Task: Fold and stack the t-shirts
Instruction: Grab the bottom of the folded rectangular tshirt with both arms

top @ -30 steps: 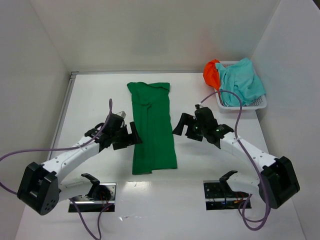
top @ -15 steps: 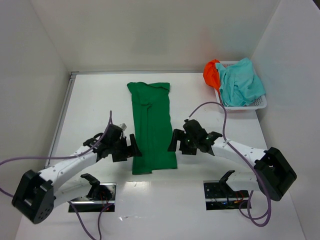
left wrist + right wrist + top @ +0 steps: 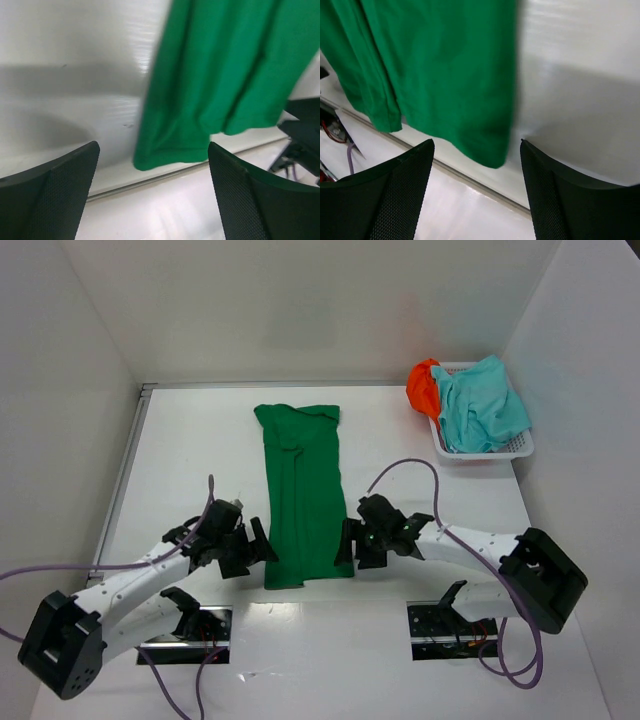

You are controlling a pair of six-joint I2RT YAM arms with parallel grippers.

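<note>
Low, inward-reaching left hand (image 3: 262, 546) and right hand (image 3: 345, 545), fingers (image 3: 50, 200) spread wide.

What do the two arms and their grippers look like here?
Both the left arm and the right arm have white links with bulky black joints. A loose purple cable trails along each. The left gripper and right gripper are black, with broad rounded fingers textured like fine mesh.

Shirt (image 3: 302, 495) on table (image 3: 190, 455) (basket (image 3: 495, 453) back right)

Green t-shirt (image 3: 302, 495), left tool (image 3: 263, 543), right tool (image 3: 344, 545) flanking (near hem)
</note>
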